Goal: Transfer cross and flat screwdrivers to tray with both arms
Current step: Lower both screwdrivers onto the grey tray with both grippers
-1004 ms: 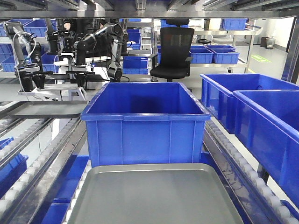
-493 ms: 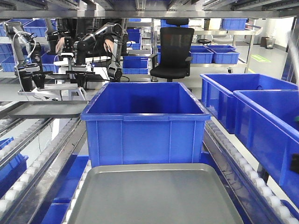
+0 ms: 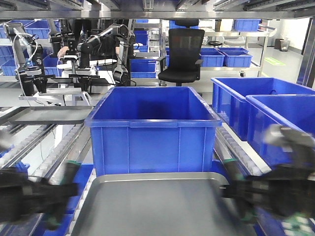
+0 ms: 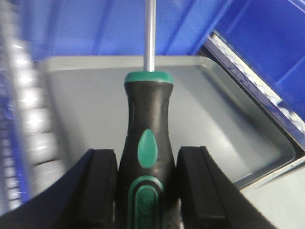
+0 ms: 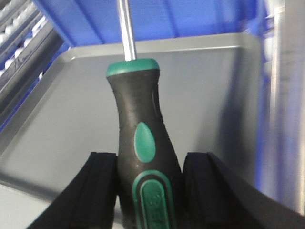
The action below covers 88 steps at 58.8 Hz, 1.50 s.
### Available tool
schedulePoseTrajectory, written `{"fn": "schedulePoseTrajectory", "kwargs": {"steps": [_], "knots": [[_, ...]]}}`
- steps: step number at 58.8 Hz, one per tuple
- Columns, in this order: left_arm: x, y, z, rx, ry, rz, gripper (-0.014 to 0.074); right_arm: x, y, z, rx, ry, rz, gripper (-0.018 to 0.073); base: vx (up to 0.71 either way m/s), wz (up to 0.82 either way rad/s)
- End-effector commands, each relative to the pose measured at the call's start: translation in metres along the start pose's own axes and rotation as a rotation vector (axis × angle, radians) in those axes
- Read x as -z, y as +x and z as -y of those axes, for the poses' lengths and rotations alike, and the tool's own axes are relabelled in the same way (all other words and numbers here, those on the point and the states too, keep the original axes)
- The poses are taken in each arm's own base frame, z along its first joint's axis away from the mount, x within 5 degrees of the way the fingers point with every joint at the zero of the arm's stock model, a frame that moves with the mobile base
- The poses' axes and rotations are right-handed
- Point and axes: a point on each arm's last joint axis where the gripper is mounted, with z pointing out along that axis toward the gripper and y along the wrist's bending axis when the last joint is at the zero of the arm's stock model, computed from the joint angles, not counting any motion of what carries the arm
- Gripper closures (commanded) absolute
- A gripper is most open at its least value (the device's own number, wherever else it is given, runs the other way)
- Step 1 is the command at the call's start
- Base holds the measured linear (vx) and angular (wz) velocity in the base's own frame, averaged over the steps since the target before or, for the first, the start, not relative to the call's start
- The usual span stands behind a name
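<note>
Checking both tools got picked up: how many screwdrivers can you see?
2. One screwdriver sits in the left tool, the other screwdriver in the right tool, both near the gray tray. None seen elsewhere.

Warehouse-style work bay with roller conveyors and blue bins

A deep blue bin (image 3: pixel 153 129) stands mid-conveyor, two more blue bins (image 3: pixel 275 115) at the right. Roller rails (image 3: pixel 42 167) run along both sides. Behind, a black office chair (image 3: pixel 182 56), metal shelving (image 3: pixel 236 37) stacked with blue crates, and a pale glossy floor (image 3: pixel 283 61).
</note>
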Motion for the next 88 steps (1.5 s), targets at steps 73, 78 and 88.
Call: {"fn": "schedulePoseTrajectory", "kwargs": {"steps": [73,78,88], "knots": [[-0.120,-0.022,0.014,0.064,-0.080,-0.138,0.0415,-0.075,-0.029,0.006,-0.001,0.078,-0.081,0.0378,0.00,0.00],[-0.121,-0.022,0.015,0.061,-0.078,-0.141,0.0315,-0.075,-0.028,0.006,0.000,0.077,-0.086,0.0271,0.00,0.00],[-0.120,-0.021,0.015,0.061,-0.076,-0.152,0.0119,-0.075,-0.027,0.006,0.001,0.074,-0.102,0.0096,0.00,0.00]]}}
